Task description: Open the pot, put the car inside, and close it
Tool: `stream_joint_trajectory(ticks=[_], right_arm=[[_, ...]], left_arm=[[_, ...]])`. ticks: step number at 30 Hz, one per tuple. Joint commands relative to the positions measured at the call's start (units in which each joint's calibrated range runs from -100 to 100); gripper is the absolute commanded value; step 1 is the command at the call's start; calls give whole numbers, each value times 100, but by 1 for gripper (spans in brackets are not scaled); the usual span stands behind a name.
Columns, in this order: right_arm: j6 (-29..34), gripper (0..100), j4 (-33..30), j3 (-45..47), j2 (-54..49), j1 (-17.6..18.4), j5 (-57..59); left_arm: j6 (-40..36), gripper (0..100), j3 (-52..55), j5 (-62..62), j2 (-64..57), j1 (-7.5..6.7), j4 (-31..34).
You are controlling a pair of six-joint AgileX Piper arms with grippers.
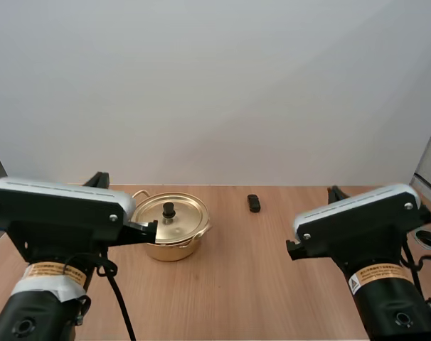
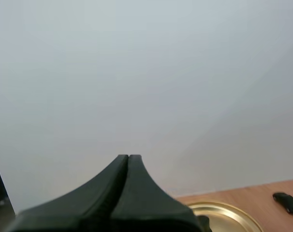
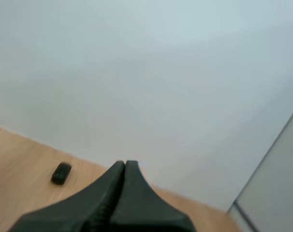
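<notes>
Here's the pot (image 1: 174, 229), gold and gleaming, sitting on the wooden counter (image 1: 258, 277) left of centre, and its lid (image 1: 171, 217) is on, black knob (image 1: 168, 209) standing up in the middle. The car (image 1: 253, 203), small and dark, lies off to the pot's right and a little farther back, near the counter's far edge, well apart from the pot and touching nothing but the wood. Both arms hang back at the near side. The left gripper (image 2: 128, 157) is closed on nothing, its two black fingers pressed together into one dark wedge, raised above the counter with the lid's rim just beyond it. The right gripper (image 3: 124, 163) is closed and empty too, fingers together, raised on the car's right side and apart from it.
</notes>
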Motion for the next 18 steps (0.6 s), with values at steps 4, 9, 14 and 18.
stream_joint_trajectory(ticks=[4,9,14,18], right_arm=[[-311,0,-404,-1192,0,59,1752],[-356,0,824,-1763,0,59,3371],[-675,0,1363,-1763,0,59,4109],[-1444,0,2184,-1774,107,59,4962]], left_arm=[[558,0,-1807,1728,0,1,-211],[1734,0,-2446,3210,98,1,-1322],[3804,0,-2885,5785,1159,1,-2787],[3877,0,-3381,6648,2496,30,-2747]])
